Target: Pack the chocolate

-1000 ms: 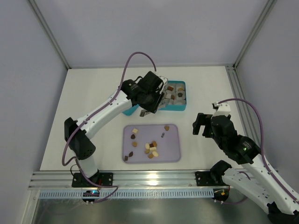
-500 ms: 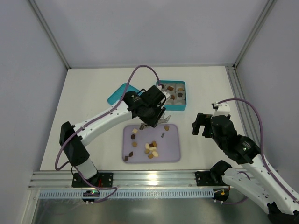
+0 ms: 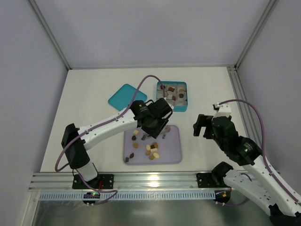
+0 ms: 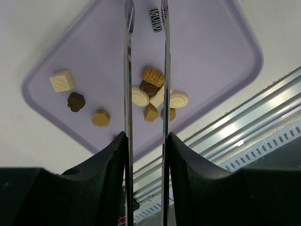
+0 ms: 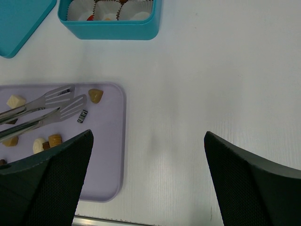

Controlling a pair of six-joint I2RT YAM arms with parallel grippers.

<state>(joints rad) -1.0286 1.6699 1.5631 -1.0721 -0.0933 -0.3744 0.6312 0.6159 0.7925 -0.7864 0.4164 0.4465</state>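
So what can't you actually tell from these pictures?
The teal box: the right wrist view's top edge cuts it off; from above its contents are too small to count.
The chocolate pile: the tongs cross it in the left wrist view, hiding parts.
The left gripper: from above, its own wrist covers the fingers.

Tray (image 3: 172, 151) sits centre-front on surface (image 3: 89, 101). Box (image 3: 186, 97) behind it, twd right; lid (image 3: 123, 95) left of box, apart. Chocolate (image 3: 151, 149): most on tray's left half, a few pcs in box. Tongs (image 4: 128, 70) over tray, betw left gripper's (image 3: 153, 132) fingers. Right gripper (image 3: 202, 126) off tray's right side.
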